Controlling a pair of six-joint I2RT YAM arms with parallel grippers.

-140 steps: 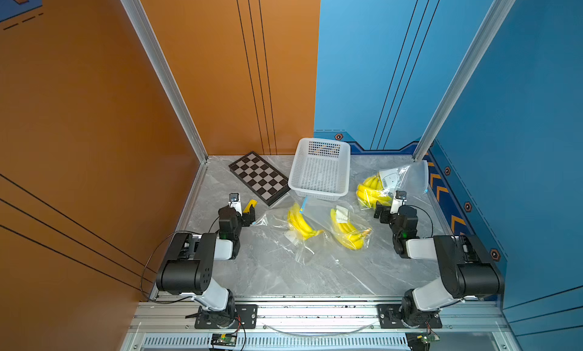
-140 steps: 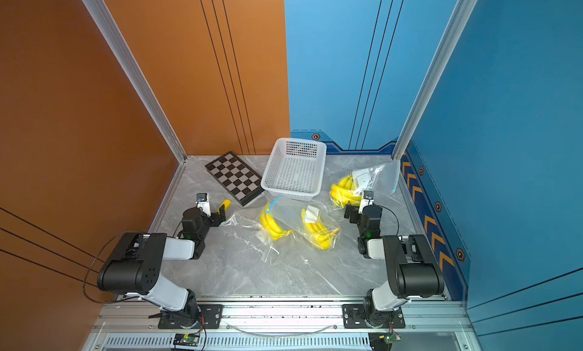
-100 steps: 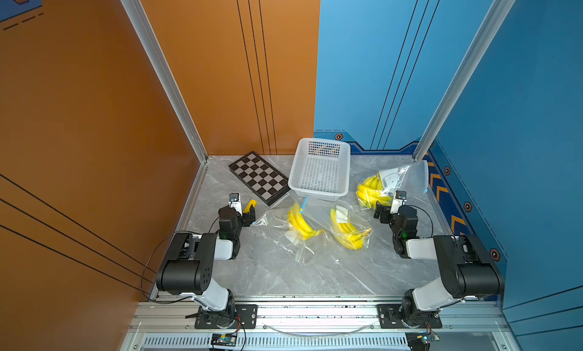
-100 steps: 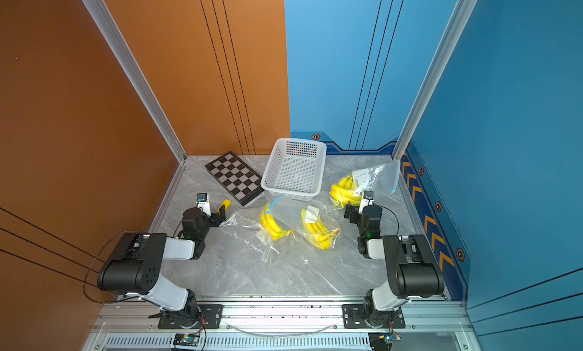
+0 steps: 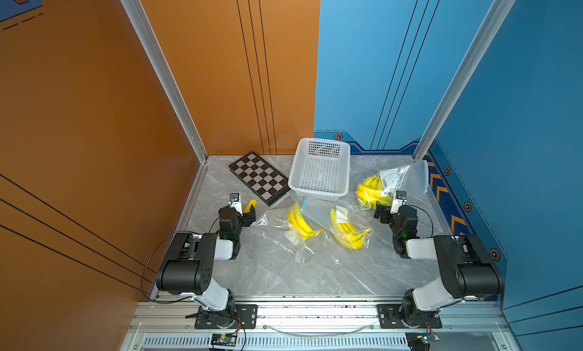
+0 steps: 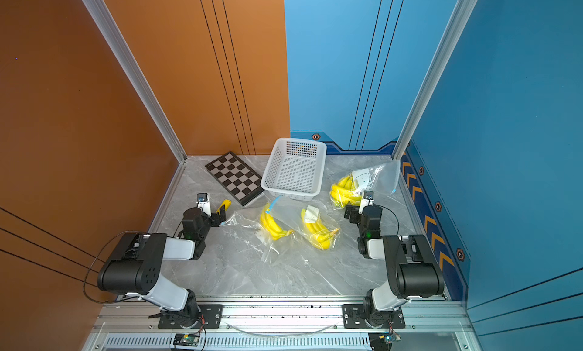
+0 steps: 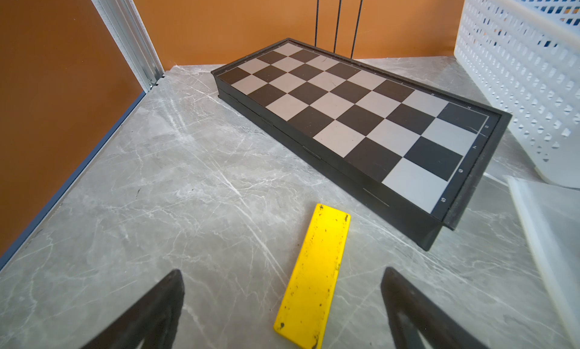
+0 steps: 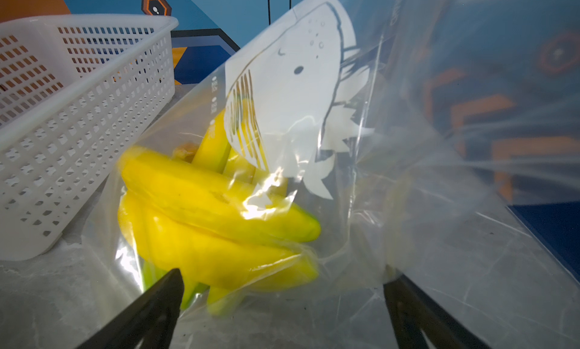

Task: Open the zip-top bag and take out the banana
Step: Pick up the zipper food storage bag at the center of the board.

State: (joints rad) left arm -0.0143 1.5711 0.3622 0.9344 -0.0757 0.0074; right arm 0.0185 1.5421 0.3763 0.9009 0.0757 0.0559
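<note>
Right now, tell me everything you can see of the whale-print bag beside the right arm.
The whale-print bag is clear, crinkly plastic printed with a white whale drawing, lying on the marble table beside the white basket. A bunch of yellow bananas fills the end nearest the right gripper, which is open and grips nothing. The rest is slack and empty, ending at a blue slider toward the wall. Whether the zip is shut is unclear.

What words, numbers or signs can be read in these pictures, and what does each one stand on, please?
"5": chessboard rim, sideways.
"6": same rim.
"7": same rim, faint.
Small print on the bag, beside the whale drawing: too blurred to read.
Nothing else is legible.
</note>
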